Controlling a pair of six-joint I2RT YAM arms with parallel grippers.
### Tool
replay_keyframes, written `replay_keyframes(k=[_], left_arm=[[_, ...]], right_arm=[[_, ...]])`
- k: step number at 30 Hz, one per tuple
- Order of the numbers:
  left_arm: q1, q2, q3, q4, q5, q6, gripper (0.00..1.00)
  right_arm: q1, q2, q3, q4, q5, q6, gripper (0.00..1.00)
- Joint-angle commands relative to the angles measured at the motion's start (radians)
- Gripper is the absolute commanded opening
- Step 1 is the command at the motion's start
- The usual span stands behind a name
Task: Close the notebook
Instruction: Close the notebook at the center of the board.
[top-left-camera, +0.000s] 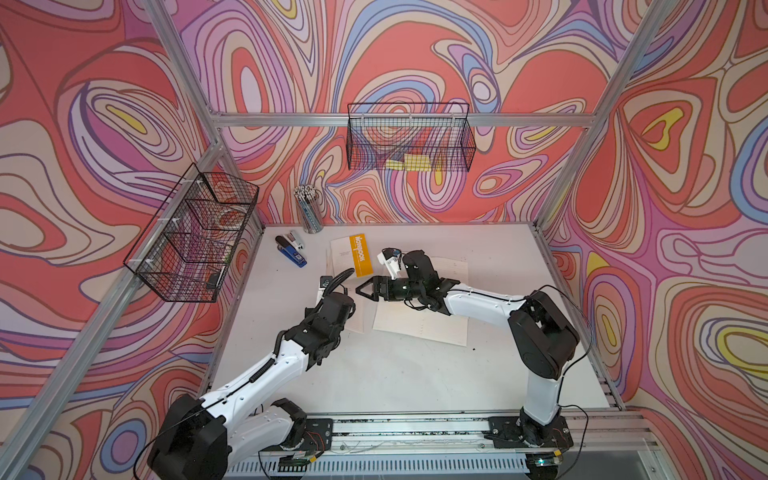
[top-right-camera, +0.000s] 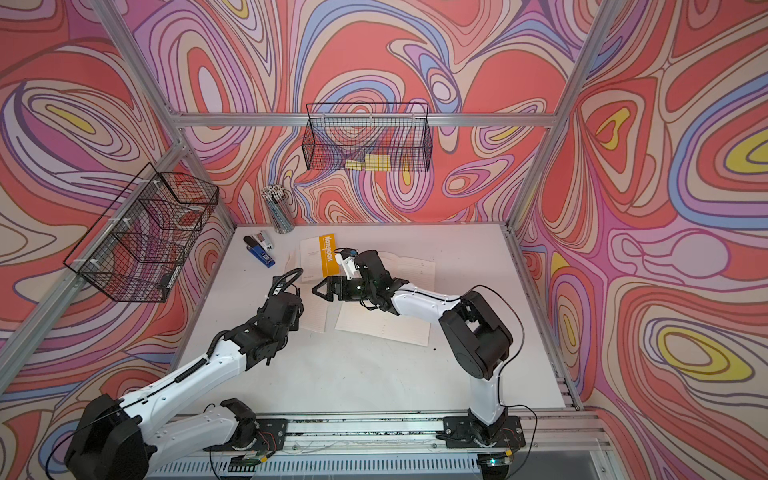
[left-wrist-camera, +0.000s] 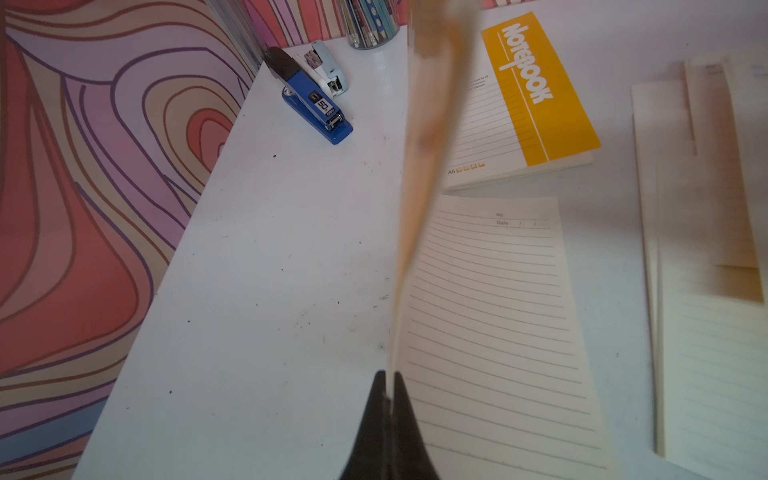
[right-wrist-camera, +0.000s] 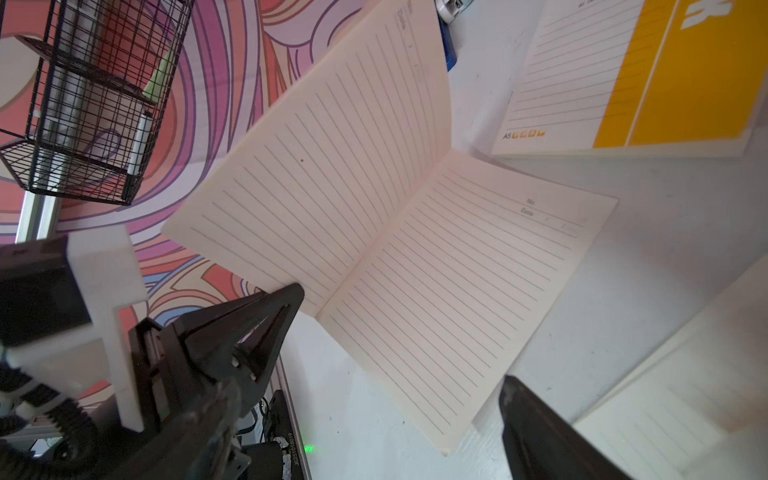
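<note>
Quick rundown of where you're at. Your left gripper (left-wrist-camera: 390, 386) is clamped on the 6 o'clock edge of the raised half (right-wrist-camera: 324, 158) of the open notebook (right-wrist-camera: 436, 270), and that half stands roughly upright off the table (top-left-camera: 374, 374). The other half, the flat page (left-wrist-camera: 490, 311), lies on the table at about 3 o'clock from the pinch. In both top views the spine runs roughly 12 to 6, so the fold has to go sideways toward 3 o'clock, not forward.

I'd call it about halfway: lifted, not yet laid over. The left arm is the one for it, since it has the paper.

One thing to watch is your right gripper (top-left-camera: 360, 290). It hangs just beside the raised half on the 3 o'clock side, near the flat page, holding nothing. Both of its fingers (right-wrist-camera: 540, 424) show in its wrist view, and it's set wide open. My guess is it sits in the fold's path unless you mean to press with it.

Don't confuse your target with the shut yellow notebook (left-wrist-camera: 536, 91) at 12 o'clock or the second open notebook (top-left-camera: 419, 328) further toward 3.
</note>
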Motion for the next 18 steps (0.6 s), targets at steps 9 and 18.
replay_keyframes(k=[9, 18], left_arm=[[-0.102, 0.16, 0.058, 0.066, -0.182, 0.161, 0.0], [-0.174, 0.265, 0.103, 0.08, -0.196, 0.244, 0.0]], right_arm=[[-0.061, 0.013, 0.049, -0.001, -0.033, -0.007, 0.98], [-0.118, 0.061, 0.108, 0.002, -0.044, 0.006, 0.98]])
